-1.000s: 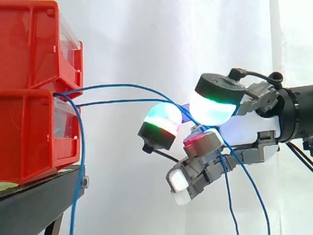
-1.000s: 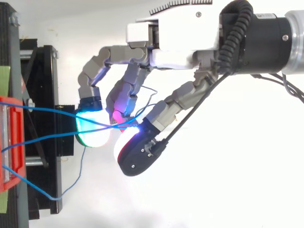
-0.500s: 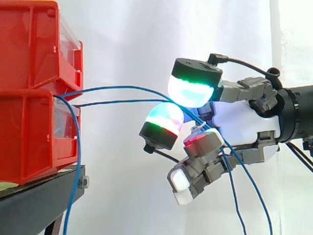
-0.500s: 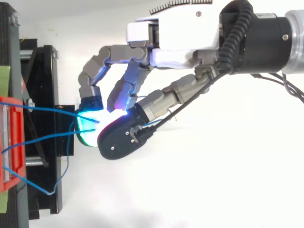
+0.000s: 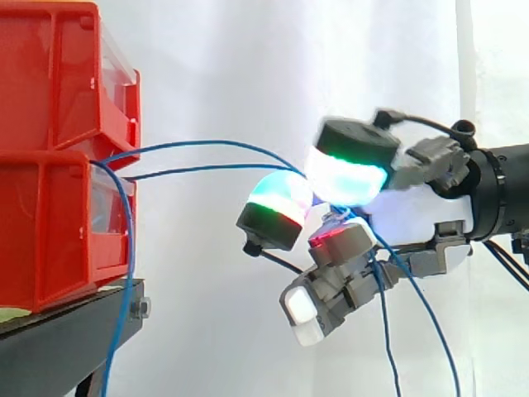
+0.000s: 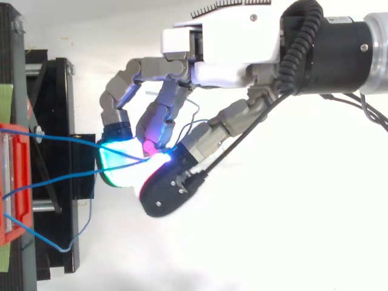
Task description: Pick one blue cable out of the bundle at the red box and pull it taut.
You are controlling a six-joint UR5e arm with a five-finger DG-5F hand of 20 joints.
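Note:
Several thin blue cables [image 5: 207,145] leave the gap between the two stacked red bins [image 5: 50,223] and run right to my hand [image 5: 434,248]. My hand [image 6: 224,48] hangs in the air right of the bins with its fingers curled. The thumb pad [image 5: 351,165] glows green and white and closes against a cyan-green finger pad [image 5: 277,211]. Two cable strands [image 6: 66,142] meet between those pads, so my hand is shut on them. Behind the hand, cable ends [image 5: 430,314] hang down. Another strand [image 5: 128,248] droops in a loop beside the lower bin.
The bins stand on a black stand [image 5: 58,339] at the left, seen from above as a black frame [image 6: 60,91] with the red bin's edge [image 6: 11,182]. A white curtain lies behind. Open air separates the stand from my hand.
Half a second ago the thumb was stretched forward above the finger pad. It has swung back and now closes on the cables against that pad. The arm has stayed in place.

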